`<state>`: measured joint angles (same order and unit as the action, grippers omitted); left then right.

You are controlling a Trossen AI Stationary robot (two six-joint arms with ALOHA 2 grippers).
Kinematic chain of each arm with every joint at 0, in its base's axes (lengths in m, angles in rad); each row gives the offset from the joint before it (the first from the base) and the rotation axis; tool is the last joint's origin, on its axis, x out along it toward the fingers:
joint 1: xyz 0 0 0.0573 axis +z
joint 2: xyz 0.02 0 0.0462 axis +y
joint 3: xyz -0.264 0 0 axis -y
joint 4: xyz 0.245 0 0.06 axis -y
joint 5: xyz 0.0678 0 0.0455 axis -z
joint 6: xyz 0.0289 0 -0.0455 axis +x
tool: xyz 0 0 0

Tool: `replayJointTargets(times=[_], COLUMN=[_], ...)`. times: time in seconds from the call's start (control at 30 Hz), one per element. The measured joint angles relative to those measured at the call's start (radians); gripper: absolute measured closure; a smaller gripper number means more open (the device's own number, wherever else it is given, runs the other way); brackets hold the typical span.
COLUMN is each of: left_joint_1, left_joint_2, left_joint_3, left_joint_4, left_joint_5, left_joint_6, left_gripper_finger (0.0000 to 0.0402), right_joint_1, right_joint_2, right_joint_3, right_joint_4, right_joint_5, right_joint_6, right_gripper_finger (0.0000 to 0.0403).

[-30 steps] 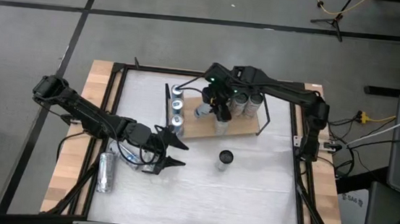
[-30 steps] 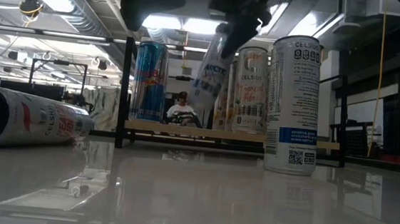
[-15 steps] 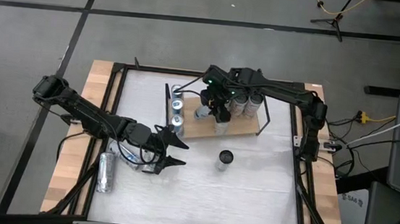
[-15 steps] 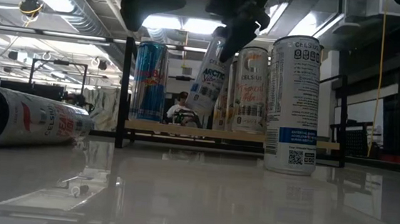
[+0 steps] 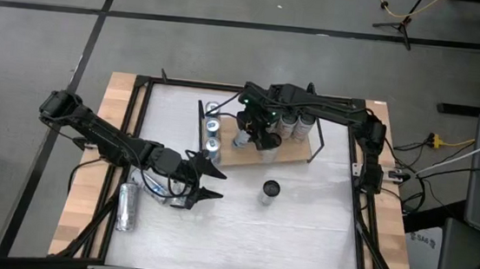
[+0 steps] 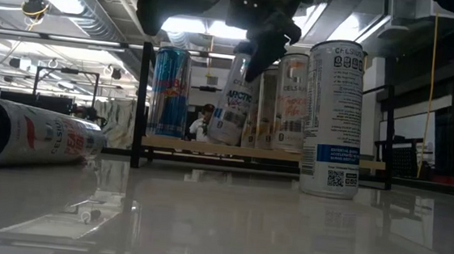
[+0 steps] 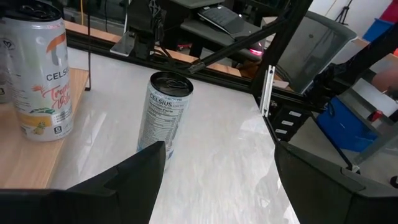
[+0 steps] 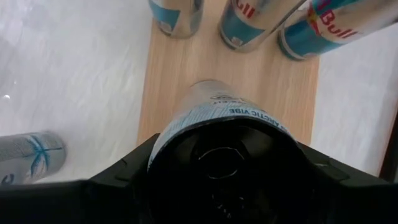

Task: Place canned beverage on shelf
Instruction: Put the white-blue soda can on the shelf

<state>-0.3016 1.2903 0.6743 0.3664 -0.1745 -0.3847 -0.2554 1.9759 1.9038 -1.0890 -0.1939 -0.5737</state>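
My right gripper is shut on a white-and-blue slim can over the wooden shelf board. The can also shows in the right wrist view. Its lower end is at board level; whether it touches I cannot tell. My left gripper is open and empty over the table's near left; its fingers also show in the left wrist view. A Celsius can stands on its base on the white tabletop. Another can lies on its side at the left edge. My right gripper pinches the can's upper end between its two fingers, one on each side. The fingers come from above, pointing down and slightly slanted. The can hangs below them, tilted, with its top leaning toward the table's right.
Blue Red Bull cans stand at the shelf's left end, and Celsius cans stand on its far right part. The shelf's black wire ends rise at both sides. The board's bare middle lies under the held can.
My right gripper has gone down and a little toward the table's left with the can. The can's lower end has dropped from well above the board to board level, and it stands less tilted than before.
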Motion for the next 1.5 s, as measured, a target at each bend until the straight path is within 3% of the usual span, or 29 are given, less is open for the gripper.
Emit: replayJointTargets(times=[0.6,0.97,1.5], left_joint_1=[0.000,0.000,0.000], left_joint_2=[0.000,0.000,0.000], left_joint_3=[0.000,0.000,0.000], left_joint_4=[0.000,0.000,0.000], left_joint_5=[0.000,0.000,0.000], left_joint_6=[0.000,0.000,0.001], left_gripper_finger=[0.0105,0.0105,0.0105], right_joint_1=[0.000,0.000,0.000], right_joint_2=[0.017,0.022,0.022], right_joint_3=[0.000,0.001,0.001], right_joint_4=[0.046,0.046,0.045], right_joint_5=[-0.001,0.000,0.001], right_joint_6=[-0.001,-0.002,-0.001], right_gripper_finger=[0.0154,0.0118,0.0119])
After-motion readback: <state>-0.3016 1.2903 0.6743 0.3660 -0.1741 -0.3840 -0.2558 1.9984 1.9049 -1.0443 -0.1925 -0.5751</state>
